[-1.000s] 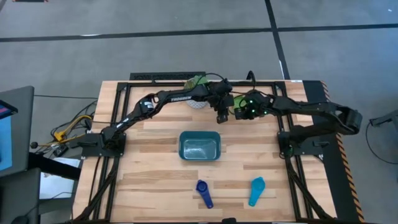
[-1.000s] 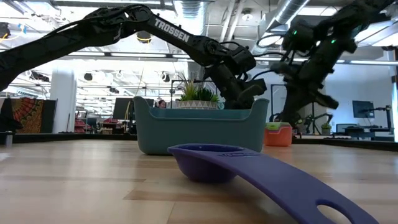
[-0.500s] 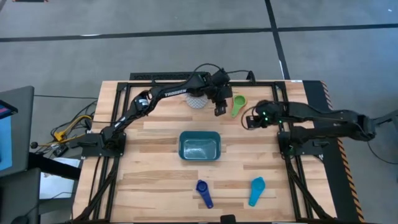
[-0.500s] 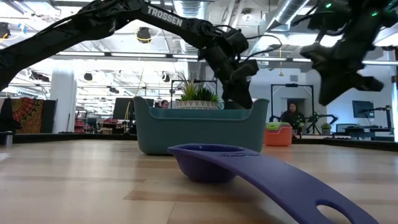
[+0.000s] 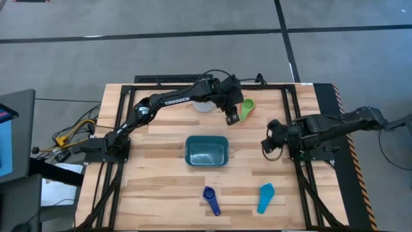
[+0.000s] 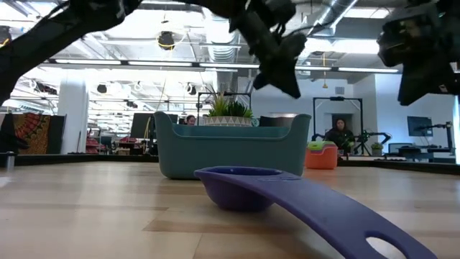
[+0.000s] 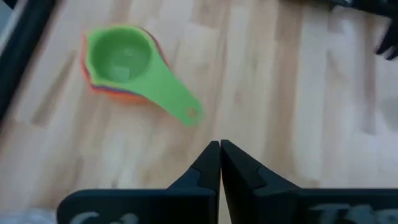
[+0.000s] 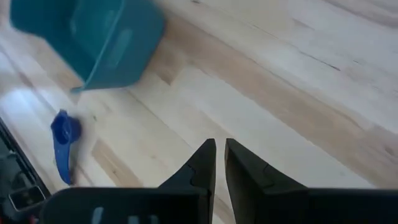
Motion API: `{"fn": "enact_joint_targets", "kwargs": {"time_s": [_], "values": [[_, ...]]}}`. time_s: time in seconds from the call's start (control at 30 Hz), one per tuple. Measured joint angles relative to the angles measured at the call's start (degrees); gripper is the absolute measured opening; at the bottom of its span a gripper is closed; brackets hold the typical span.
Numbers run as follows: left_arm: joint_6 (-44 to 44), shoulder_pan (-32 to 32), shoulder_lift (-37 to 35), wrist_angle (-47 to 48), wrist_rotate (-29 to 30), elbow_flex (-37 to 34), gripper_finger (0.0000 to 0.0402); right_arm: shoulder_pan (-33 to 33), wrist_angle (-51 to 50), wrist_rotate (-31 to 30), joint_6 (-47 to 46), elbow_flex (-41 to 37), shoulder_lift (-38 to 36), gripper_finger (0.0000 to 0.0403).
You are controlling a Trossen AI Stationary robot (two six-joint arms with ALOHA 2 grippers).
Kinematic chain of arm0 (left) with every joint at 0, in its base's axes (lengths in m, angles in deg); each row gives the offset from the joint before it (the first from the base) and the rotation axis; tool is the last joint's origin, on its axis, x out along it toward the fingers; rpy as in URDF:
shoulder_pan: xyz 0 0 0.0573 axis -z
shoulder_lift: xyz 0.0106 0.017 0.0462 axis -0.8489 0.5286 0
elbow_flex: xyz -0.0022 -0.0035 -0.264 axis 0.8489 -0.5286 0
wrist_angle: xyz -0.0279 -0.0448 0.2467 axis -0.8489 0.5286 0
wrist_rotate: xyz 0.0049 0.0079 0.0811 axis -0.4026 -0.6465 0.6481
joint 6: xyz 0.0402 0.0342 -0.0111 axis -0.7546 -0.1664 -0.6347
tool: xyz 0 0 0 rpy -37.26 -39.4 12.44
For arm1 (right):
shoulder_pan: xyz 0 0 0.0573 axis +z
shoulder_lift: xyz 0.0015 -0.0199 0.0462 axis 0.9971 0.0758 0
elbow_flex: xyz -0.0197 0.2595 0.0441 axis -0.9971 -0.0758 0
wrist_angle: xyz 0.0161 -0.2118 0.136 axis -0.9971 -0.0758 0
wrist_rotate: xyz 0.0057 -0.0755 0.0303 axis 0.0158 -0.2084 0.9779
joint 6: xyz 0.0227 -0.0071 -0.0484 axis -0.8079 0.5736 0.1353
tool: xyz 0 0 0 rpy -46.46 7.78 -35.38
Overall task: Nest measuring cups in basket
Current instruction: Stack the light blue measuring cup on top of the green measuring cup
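A green measuring cup [image 7: 121, 59] sits on top of a stack of nested cups [image 5: 247, 107] with orange showing beneath; the stack rests on the table near its far edge. My left gripper [image 7: 219, 149] is shut and hovers just beside the stack's handle [image 7: 180, 107], touching nothing. My right gripper [image 8: 219, 149] is slightly open over bare table right of the teal basket [image 5: 206, 151]. A dark blue cup [image 5: 210, 200] and a light blue cup [image 5: 265, 197] lie near the near edge.
A white pot with a green plant [image 5: 203, 104] stands at the far edge, left of the stack and under my left arm. Bare wood lies between the basket and the two near cups. A person [image 6: 338, 135] sits in the room beyond the table.
My right gripper has drawn away from the cup stack, first toward the table's right and then toward the near edge, leaving the green-topped stack uncovered. My left gripper has risen a little and stays beside the stack.
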Motion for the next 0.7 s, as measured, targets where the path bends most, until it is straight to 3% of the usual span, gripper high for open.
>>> {"fn": "enact_joint_targets", "kwargs": {"time_s": [0.13,0.37,0.7], "values": [[3.67,3.24,-1.68,2.91,2.41,-0.03,0.0,6.0,0.41,-3.54,-0.2,0.0,0.94,0.0061],[7.45,10.13,-2.51,7.59,5.04,-0.11,0.0,13.9,5.8,-4.01,-0.4,0.0,3.64,0.0061],[7.28,16.6,-4.72,9.53,11.11,-0.5,0.0,25.49,8.38,-6.49,-10.75,0.0,5.22,0.0081]]}}
